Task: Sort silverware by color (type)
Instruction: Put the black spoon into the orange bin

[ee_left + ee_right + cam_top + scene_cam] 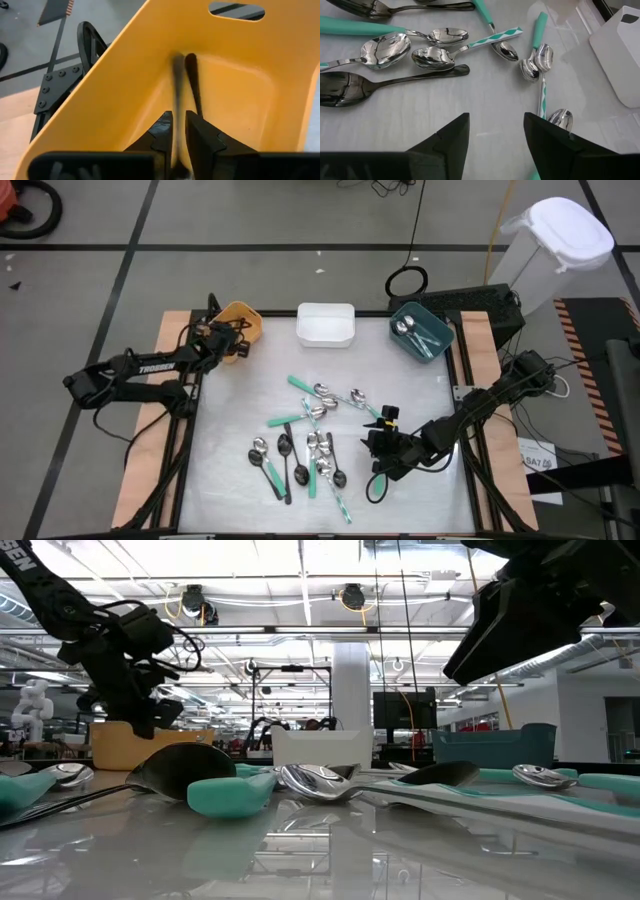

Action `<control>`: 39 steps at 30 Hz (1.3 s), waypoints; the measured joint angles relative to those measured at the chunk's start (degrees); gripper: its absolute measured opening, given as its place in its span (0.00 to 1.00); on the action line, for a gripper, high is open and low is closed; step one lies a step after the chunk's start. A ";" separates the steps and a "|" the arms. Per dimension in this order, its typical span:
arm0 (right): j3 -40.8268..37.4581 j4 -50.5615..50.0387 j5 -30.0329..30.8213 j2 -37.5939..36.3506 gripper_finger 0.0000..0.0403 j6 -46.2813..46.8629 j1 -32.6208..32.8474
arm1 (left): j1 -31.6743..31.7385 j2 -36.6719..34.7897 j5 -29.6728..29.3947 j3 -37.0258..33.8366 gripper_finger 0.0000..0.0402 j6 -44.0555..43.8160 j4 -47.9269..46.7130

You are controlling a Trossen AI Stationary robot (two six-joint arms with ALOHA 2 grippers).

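Spoons (305,442) mostly lie loose in a scatter on the table (230,420), between the arms, with black, mint and green-and-white patterned handles mixed; I judge the sorting to be early. About 2 spoons lie in the teal bin (421,332) at the table's far right, and the white bin (325,324) looks to hold nothing, so most pieces remain to be moved. The left gripper (236,335) is extended over the orange bin (238,323) at the far left corner, tilted down into it. In its wrist view a dark-handled spoon (178,95) hangs, blurred, between the fingers (200,137), which stand only slightly parted; whether they grip it or have let it go I cannot tell. The right gripper (382,442) hovers low at the right edge of the scatter, its jaws about half open and holding nothing, pointed toward the mint-handled spoons (535,55) just ahead.
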 joint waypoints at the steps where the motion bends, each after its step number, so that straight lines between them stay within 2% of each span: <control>1: 0.00 -0.02 0.00 0.00 0.46 -0.02 0.00 | 0.00 0.00 0.01 0.00 0.15 -0.02 0.00; 9: 0.00 -0.02 -0.02 0.00 0.46 -0.02 0.00 | -0.48 -0.15 0.06 0.00 0.20 2.72 0.81; 13: 0.00 -0.02 -0.02 0.00 0.46 0.00 0.00 | -3.82 -2.51 3.35 0.00 0.21 4.05 1.05; 22: 0.00 -0.02 -0.22 0.00 0.46 0.66 0.00 | -19.62 -10.66 4.75 0.00 0.21 2.58 -1.38; 26: 0.00 0.51 -0.22 0.00 0.46 1.03 0.00 | -27.62 -11.32 4.75 0.02 0.21 -1.26 -2.73; 31: 0.00 5.93 -0.46 0.44 0.46 -1.76 0.00 | -36.94 -11.28 3.86 0.02 0.21 -5.90 -2.60; 35: 0.02 12.24 -4.79 0.44 0.46 -6.06 -0.32 | -42.89 -11.28 -0.03 0.02 0.21 -6.98 0.49; 39: 0.02 18.00 -8.78 0.44 0.46 -10.31 -0.39 | -47.49 -11.28 -0.34 0.02 0.21 -7.27 3.66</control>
